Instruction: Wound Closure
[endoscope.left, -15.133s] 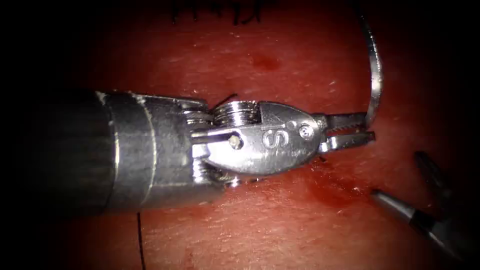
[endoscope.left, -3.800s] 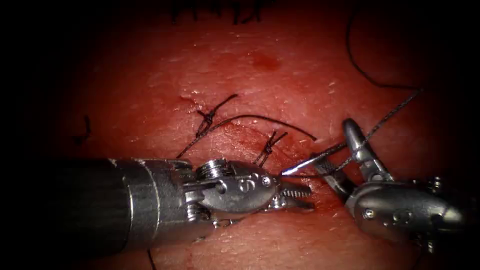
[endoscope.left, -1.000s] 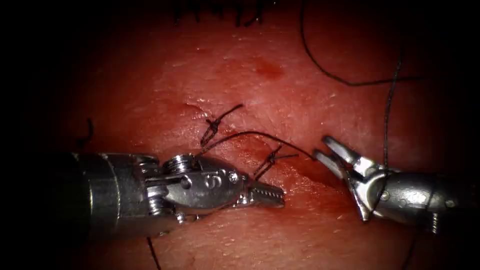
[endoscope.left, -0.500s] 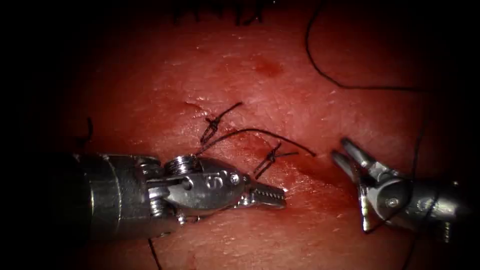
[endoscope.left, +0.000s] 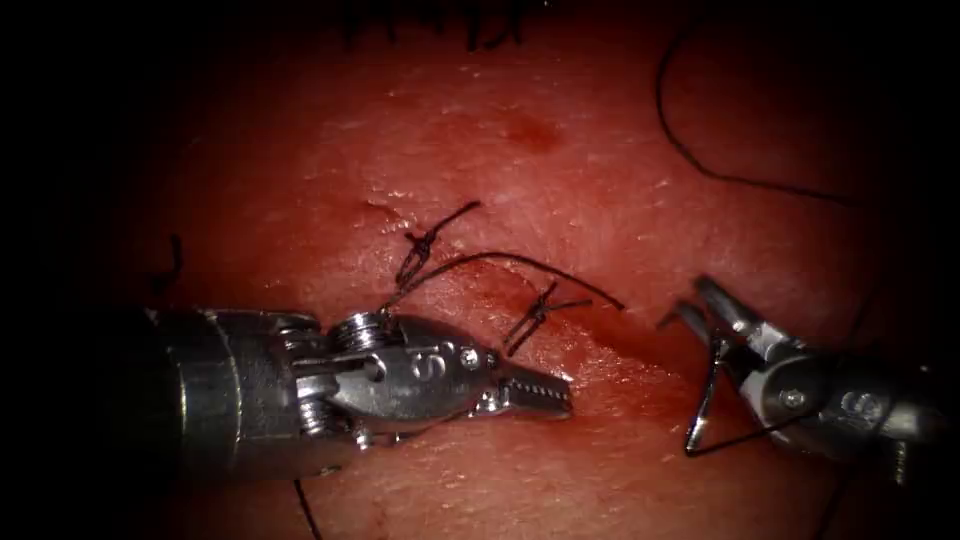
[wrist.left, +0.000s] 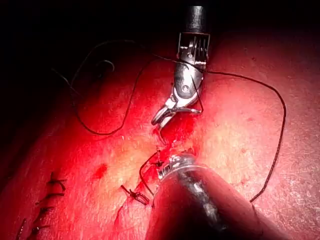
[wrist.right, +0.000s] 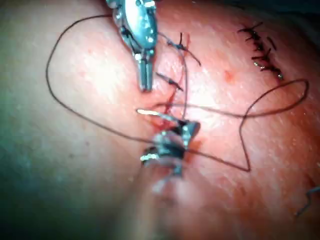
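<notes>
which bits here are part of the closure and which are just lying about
In the job: left tool, shut, empty; right tool, open, thread draped over it; cut; needle at the right tool.
Lying about: tied stitches, cut end of thread, red fluid.

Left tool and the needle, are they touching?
Apart. The endoscope view shows bare tissue between the left tool and the needle at the right tool.

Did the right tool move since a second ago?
Yes. The right tool slid rightward, away from the second knot on the tissue, thread looped on it.
</notes>
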